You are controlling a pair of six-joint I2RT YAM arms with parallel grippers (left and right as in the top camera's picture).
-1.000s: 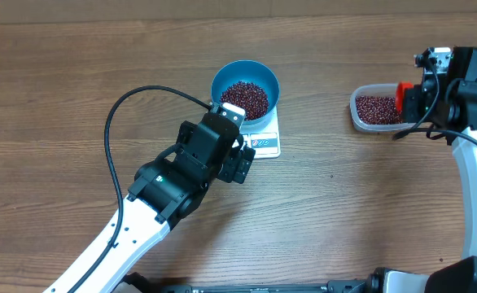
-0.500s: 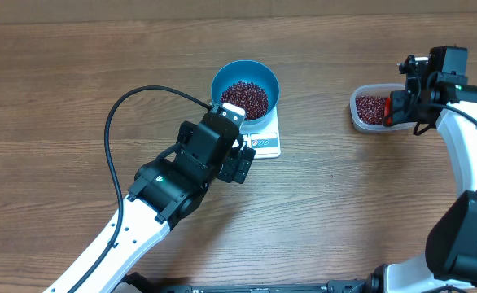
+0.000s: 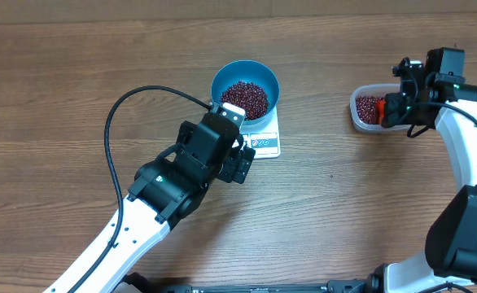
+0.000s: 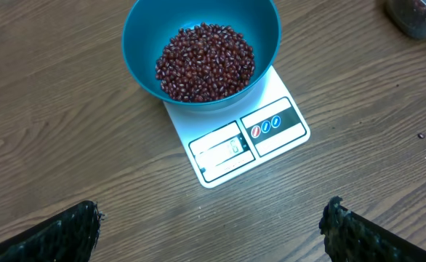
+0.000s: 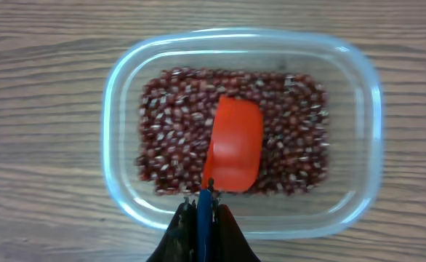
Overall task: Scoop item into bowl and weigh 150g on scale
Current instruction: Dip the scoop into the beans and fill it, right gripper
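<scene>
Showing red scoop over beans — right wrist and overhead

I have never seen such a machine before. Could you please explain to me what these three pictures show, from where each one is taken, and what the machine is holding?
These are two robot arms at a wooden table. The overhead picture comes from a fixed camera above; the other two come from cameras on each arm's wrist.

On the table a round teal-blue bowl of small dark red beans stands on a small flat white kitchen scale. To the right is a clear plastic tub holding more beans.

The left gripper is open and empty, near the scale; only its two dark fingertips show at the bottom of its picture. The right gripper is shut on the handle of an orange-red scoop, whose head is over the tub's beans.
</scene>
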